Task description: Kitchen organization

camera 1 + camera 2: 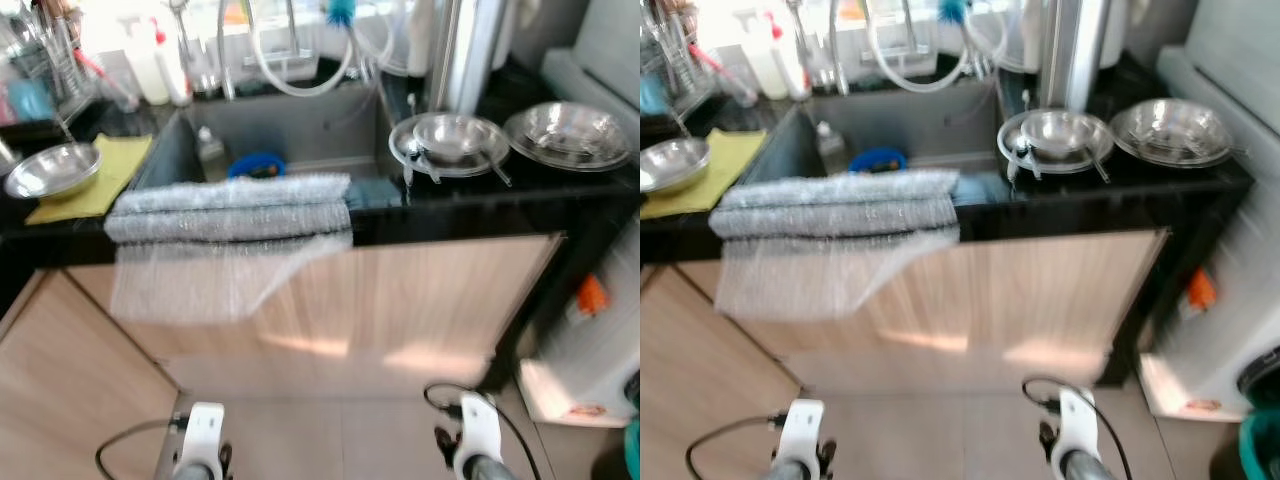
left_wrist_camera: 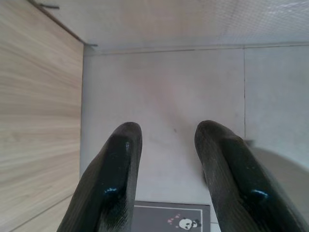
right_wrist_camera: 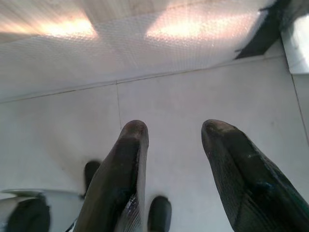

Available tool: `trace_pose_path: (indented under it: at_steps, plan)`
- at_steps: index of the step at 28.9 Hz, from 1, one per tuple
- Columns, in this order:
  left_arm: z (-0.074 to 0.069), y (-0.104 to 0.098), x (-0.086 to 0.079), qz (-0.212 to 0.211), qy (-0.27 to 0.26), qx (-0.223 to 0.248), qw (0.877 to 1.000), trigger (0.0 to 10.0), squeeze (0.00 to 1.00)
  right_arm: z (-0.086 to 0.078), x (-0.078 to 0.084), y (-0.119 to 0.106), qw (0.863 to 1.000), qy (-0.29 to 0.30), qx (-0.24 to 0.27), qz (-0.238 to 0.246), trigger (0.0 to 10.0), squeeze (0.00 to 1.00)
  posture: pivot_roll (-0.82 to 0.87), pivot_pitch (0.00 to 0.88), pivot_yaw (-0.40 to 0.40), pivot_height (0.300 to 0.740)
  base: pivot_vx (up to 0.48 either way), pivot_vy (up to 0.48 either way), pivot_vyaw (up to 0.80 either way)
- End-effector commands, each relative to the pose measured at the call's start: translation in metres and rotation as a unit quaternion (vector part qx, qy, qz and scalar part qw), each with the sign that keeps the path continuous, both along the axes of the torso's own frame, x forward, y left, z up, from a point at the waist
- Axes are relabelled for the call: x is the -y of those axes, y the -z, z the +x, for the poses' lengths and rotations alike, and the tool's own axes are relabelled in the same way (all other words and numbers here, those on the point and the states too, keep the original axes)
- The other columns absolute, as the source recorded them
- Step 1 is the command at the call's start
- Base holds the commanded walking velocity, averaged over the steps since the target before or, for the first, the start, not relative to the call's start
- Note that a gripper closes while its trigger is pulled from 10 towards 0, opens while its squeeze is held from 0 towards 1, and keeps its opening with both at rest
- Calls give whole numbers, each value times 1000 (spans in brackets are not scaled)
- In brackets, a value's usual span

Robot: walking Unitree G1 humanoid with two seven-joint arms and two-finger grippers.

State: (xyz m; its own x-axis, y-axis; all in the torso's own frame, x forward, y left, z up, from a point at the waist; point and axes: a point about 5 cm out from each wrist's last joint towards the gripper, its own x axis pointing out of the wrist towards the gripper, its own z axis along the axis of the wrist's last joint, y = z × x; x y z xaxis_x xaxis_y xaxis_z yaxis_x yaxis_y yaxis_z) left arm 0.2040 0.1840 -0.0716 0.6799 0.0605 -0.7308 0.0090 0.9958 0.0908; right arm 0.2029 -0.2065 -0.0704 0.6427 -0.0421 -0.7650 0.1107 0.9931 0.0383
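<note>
1. A black counter (image 1: 560, 195) runs across the head views over light wood cabinet doors (image 1: 420, 300); pale tile floor (image 2: 164, 96) lies below.
2. The sink (image 1: 300, 130) is set into the counter's middle, with a blue item (image 1: 257, 164) and a small bottle (image 1: 208, 150) inside.
3. A strip of bubble wrap (image 1: 230, 208) lies folded along the sink's front edge, a clear sheet (image 1: 200, 280) hanging from it over the doors.
4. Right of the sink, 2 steel dish stacks: a bowl on a plate (image 1: 450, 140), and wider plates (image 1: 568, 135) beside it.
5. Left, a steel bowl (image 1: 52, 170) sits on a yellow cloth (image 1: 100, 180).
6. Left gripper (image 2: 166, 133) hangs low over the floor, fingers parted, holding nothing.
7. Right gripper (image 3: 174, 133) hangs likewise, fingers spread and empty.
</note>
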Motion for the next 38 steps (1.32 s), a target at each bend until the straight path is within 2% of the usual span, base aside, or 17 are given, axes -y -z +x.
trace_pose_path:
  at_steps: [1,7,15,23,31,33,38]
  plan:
    - [0,-1,-8,7,-5,-3,1000,10000,0,4,-9,-1,1000,-4,5,12,10000,0,38,82,80,740,435,0,0]
    - [0,-1,-8,9,-5,-5,1000,10000,0,4,-9,-1,1000,-9,4,10,10000,0,36,81,79,740,431,0,0]
    - [-2,1,-7,10,-3,-9,1000,10000,0,6,-8,-2,1000,-22,8,-2,10000,0,35,78,76,740,0,0,0]
    - [-5,2,-7,8,-4,-14,1000,10000,0,4,-9,-1,1000,-15,4,11,10000,0,34,79,74,740,0,0,460]
    - [-4,2,-7,8,-3,-12,1000,10000,0,6,-8,-2,1000,-29,8,-2,10000,0,33,77,75,740,0,0,0]
    - [-4,2,-6,8,-2,-12,1000,10000,0,7,-8,-3,999,-42,9,-10,10000,0,33,77,74,740,0,0,800]
    - [-4,2,-7,9,-1,-12,1000,10000,0,4,-9,-1,1000,-17,3,8,10000,0,34,79,76,740,0,0,480]
